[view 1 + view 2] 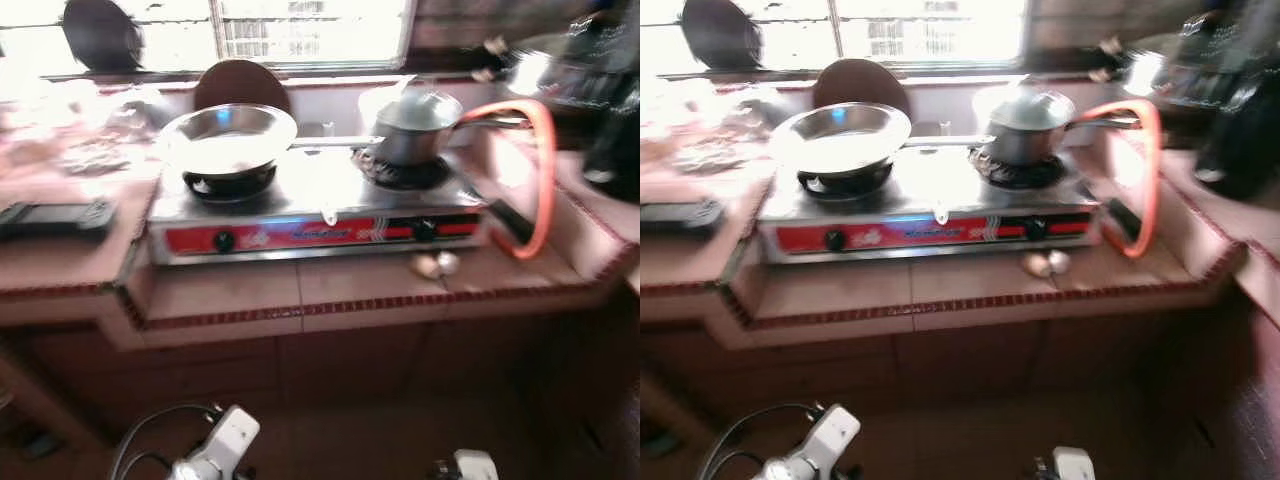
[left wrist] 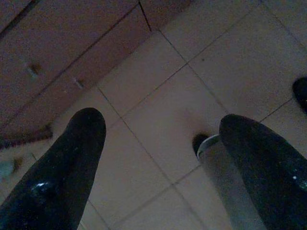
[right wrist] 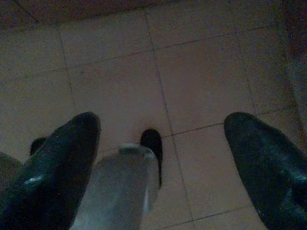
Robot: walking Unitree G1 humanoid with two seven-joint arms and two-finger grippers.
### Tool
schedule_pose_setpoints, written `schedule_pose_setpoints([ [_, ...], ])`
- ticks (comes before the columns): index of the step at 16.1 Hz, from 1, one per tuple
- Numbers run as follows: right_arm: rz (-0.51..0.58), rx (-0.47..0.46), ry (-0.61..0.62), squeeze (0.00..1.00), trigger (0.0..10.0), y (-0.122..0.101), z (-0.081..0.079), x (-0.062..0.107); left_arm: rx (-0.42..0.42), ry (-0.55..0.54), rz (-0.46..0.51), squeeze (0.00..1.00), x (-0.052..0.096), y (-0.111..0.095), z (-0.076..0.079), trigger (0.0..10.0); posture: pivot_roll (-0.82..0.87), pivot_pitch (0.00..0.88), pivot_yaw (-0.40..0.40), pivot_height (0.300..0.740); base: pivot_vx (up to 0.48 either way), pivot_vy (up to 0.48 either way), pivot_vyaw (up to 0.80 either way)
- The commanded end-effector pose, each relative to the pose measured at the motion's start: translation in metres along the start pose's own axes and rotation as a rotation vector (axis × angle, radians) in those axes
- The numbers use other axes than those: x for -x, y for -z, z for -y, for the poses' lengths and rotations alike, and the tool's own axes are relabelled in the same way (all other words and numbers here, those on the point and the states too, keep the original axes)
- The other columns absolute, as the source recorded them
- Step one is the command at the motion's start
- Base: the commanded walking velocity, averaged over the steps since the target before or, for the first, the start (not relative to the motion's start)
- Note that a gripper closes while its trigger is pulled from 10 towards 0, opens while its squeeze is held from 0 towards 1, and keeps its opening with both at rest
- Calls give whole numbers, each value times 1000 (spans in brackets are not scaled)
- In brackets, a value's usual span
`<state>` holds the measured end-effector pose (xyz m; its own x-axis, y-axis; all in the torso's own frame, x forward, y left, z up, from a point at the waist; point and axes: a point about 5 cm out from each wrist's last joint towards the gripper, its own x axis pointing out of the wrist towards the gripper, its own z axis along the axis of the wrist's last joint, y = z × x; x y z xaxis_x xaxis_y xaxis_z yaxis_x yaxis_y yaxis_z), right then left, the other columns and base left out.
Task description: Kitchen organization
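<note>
A: What do the head views give?
B: A two-burner stove on the tiled counter, a steel wok on its left burner, a lidded saucepan on its right, an orange hose beside it.
A: And the wrists?
B: Floor tiles; left gripper and right gripper hang low, fingers spread, holding nothing.

red-fronted stove, orange hose (silver pans)

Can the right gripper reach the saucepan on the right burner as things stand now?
Probably not yet. The right gripper hangs open, low over the floor tiles, below the counter. The saucepan sits on the right side of the stove; nothing blocks it, but the arm must first rise.
</note>
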<state>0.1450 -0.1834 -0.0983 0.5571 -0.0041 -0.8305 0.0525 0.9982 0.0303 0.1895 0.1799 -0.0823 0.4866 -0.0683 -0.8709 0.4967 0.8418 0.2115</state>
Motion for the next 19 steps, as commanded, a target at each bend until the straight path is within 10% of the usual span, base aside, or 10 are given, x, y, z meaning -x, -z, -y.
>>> schedule_pose_setpoints([
  [1, 2, 3, -13, 0, 10000, -1, -4, 0, -14, 5, -12, 0, 0, 1, 1, 10000, 25, 0, -9, 740, 0, 364, -775],
  [19, -1, 54, -50, 0, 10000, 0, -8, -1, -37, 29, 25, 0, 0, -4, 0, 10000, 30, 0, -8, 740, 0, -110, -117],
])
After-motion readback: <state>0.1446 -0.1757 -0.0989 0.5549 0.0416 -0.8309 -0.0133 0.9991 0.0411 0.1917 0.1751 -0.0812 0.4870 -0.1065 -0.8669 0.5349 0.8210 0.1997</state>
